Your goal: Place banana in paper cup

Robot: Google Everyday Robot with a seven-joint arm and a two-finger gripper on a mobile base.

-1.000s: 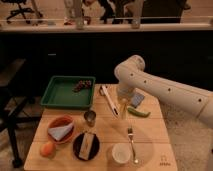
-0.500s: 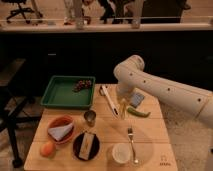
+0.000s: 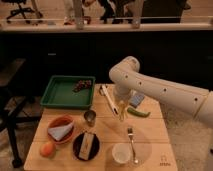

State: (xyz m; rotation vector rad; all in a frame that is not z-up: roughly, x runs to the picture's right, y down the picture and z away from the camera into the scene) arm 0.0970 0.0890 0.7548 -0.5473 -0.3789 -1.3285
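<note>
The small pale-yellow piece above the wooden table [image 3: 160, 132], just right of the long white utensil [image 3: 108, 98], is the tip of my gripper. My gripper [image 3: 121, 99] hangs from the white arm straight down over the bare table. I cannot tell whether it holds the banana. The paper cup [image 3: 121, 152] is short, white and upright near the table's front edge, well in front of the gripper and apart from it.
A small metal cup [image 3: 90, 116] stands left of the gripper. A fork [image 3: 131, 142] lies beside the paper cup. A green vegetable [image 3: 138, 112] and a blue-grey item [image 3: 136, 100] lie to the right. A green tray [image 3: 62, 95], a red bowl [image 3: 61, 131], an orange [image 3: 47, 148] and a black plate [image 3: 86, 145] are on the left.
</note>
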